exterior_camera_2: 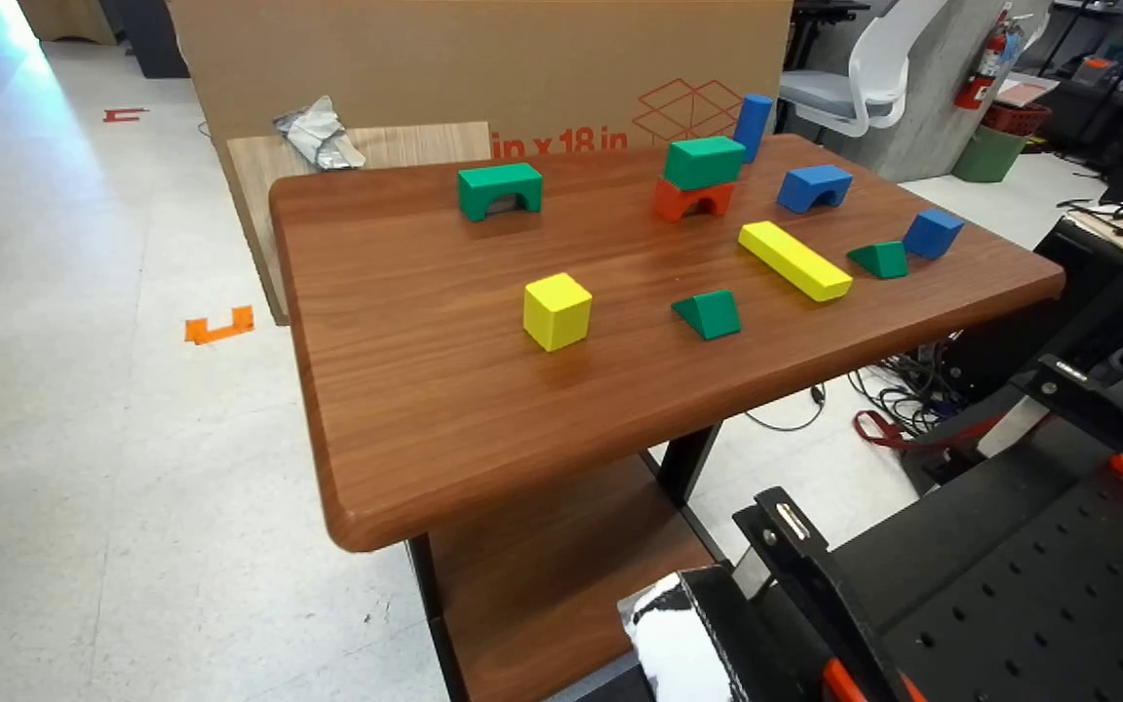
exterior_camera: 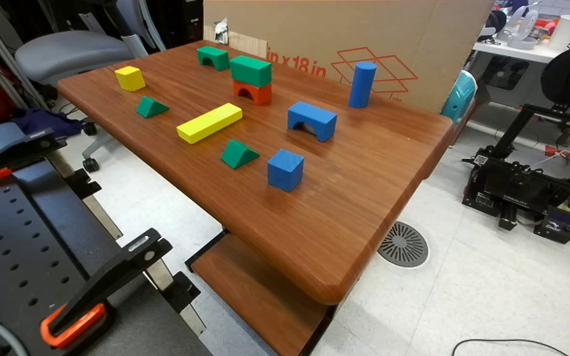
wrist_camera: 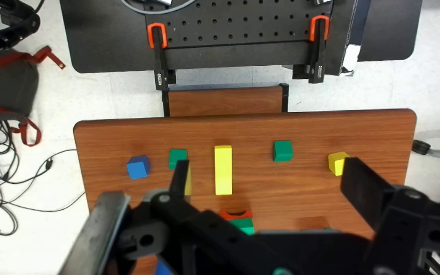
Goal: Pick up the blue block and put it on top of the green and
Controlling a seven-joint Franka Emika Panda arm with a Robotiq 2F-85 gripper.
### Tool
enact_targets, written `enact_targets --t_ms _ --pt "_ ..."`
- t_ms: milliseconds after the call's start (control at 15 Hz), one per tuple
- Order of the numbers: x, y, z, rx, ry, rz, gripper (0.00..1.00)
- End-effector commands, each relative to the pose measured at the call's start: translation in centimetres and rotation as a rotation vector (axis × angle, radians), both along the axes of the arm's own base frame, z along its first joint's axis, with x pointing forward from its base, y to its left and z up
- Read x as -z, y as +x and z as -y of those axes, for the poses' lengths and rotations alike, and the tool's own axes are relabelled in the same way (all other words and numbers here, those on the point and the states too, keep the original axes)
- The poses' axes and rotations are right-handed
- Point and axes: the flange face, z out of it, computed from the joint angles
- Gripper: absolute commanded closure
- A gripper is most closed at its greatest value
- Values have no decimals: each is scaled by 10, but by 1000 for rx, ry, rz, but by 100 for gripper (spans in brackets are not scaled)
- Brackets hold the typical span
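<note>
One green rectangular block [exterior_camera: 251, 71] tops a red-orange arch [exterior_camera: 263, 94]; right of it I see the blue arch block [exterior_camera: 313, 115], likely light, stiff wood, on the brown table [exterior_camera: 354, 188], best pinched across its narrow depth. The black gripper [wrist_camera: 267, 168] gapes empty

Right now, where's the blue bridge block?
In both exterior views, the blue bridge block is on the right side of the table, between the blue cylinder and the blue cube.
</note>
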Motion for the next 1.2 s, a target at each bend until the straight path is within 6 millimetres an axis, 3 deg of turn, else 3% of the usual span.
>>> enact_targets --t_ms 0,600,1133 --pt "13 14 -1 -23 -3 6 0" --pt "69 70 21 -106 -41 78 0" --pt "123 118 69 -166 -65 78 0"
